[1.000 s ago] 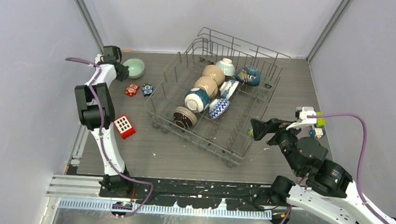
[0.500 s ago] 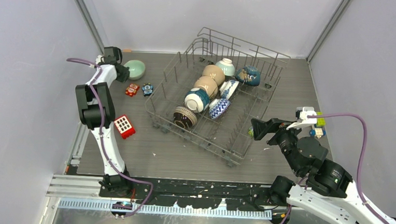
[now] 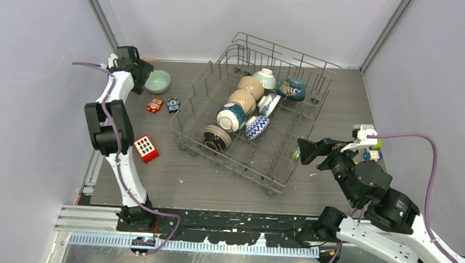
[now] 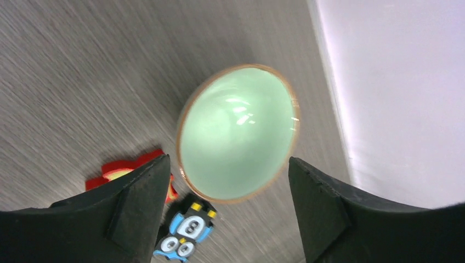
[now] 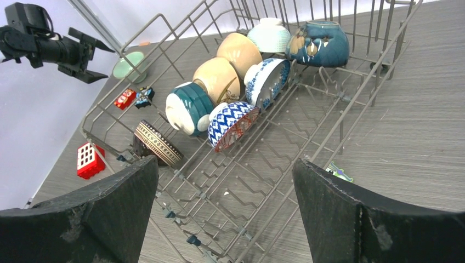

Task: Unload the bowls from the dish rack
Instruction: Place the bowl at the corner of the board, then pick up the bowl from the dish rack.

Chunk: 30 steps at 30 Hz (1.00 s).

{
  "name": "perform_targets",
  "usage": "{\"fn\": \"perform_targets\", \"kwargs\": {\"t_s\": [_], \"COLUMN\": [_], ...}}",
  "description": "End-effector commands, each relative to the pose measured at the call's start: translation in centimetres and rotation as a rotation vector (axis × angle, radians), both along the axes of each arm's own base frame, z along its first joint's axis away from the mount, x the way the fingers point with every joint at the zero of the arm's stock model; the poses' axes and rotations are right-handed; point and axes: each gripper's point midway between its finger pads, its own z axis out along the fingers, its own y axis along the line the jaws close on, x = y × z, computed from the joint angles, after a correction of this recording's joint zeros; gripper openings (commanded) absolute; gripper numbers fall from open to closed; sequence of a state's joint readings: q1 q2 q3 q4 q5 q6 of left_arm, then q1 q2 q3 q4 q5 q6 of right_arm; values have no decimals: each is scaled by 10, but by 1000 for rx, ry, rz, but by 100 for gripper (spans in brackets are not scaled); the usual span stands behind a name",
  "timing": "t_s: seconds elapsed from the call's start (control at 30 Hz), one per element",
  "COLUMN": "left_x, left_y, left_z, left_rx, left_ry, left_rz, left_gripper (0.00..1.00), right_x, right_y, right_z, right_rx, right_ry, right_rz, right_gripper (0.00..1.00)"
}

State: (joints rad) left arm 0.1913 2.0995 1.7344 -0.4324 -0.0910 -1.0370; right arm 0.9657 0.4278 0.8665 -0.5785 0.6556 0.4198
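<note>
Grey wire dish rack point(image 3: 276, 147): sits at a slant mid table point(image 3: 214, 185); holds eight bowls, from its left part to the far right.
Rack, far end: pale white bowl point(image 3: 265, 78); dark blue bowl point(image 3: 292, 89) just right of it, on its side.
Rack, middle: two tan bowls point(image 3: 245, 93) tipped on edge, touching; blue-white floral bowl point(image 3: 269, 103) beside them.
Rack, near end: white-teal bowl point(image 3: 231, 117), blue zigzag bowl point(image 3: 257, 127) with a red inside, brown ribbed bowl point(image 3: 217, 138) nearest the rack's edge.
Mint green bowl point(image 4: 238, 131): out of the rack, upright on the table at the far left by the wall, nothing in it.
Left gripper point(image 4: 227, 164): over the mint bowl, fingers spread wide, not clamping it.
Right gripper point(image 5: 225, 164): by the rack's right side, fingers wide apart, nothing between them.
Loose on table: red block point(image 3: 145, 147), red toy point(image 3: 154, 105), blue toy point(image 3: 172, 104), all left of the rack.
</note>
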Motion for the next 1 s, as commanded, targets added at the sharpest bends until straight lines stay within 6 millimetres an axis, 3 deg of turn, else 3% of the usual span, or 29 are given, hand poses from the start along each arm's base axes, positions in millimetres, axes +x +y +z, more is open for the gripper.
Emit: {"fn": "perform_targets", "kwargs": {"t_s": [0.0, 0.03, 0.07, 0.23, 0.37, 0.43, 0.57, 0.7, 0.83, 0.97], "left_x": [-3, -9, -17, -74, -127, -154, -204, -249, -282, -307], "left_y": [-2, -6, -11, -51, -104, -136, -190, -220, -217, -209], "left_z": [134, 151, 165, 233, 260, 262, 242, 212, 181, 164], "left_rx": [62, 70, 79, 129, 224, 268, 295, 307, 291, 264], "left_ry": [-266, -292, -311, -421, -494, -514, -508, -453, -398, -400], "left_rz": [-23, -34, -51, -189, -358, -472, -690, -844, -855, -850], "left_gripper": [88, 97, 99, 100, 100, 100, 100, 96, 92, 91], "right_x": [-4, -4, -4, -6, 1, 5, 20, 34, 49, 78], "right_y": [-3, -4, -4, -5, 3, 14, 40, 84, 125, 140], "right_z": [29, 31, 35, 49, 55, 55, 48, 32, 10, -23], "right_rx": [18, 11, 9, -23, -80, -106, -106, -105, -138, -2], "right_ry": [-37, -38, -39, -24, 11, 36, 83, 127, 195, 335], "right_rz": [15, 18, 20, 22, 20, 41, 40, 113, 179, 167], "right_gripper": [95, 95, 95, 95, 95, 95, 93, 91, 89, 82]}}
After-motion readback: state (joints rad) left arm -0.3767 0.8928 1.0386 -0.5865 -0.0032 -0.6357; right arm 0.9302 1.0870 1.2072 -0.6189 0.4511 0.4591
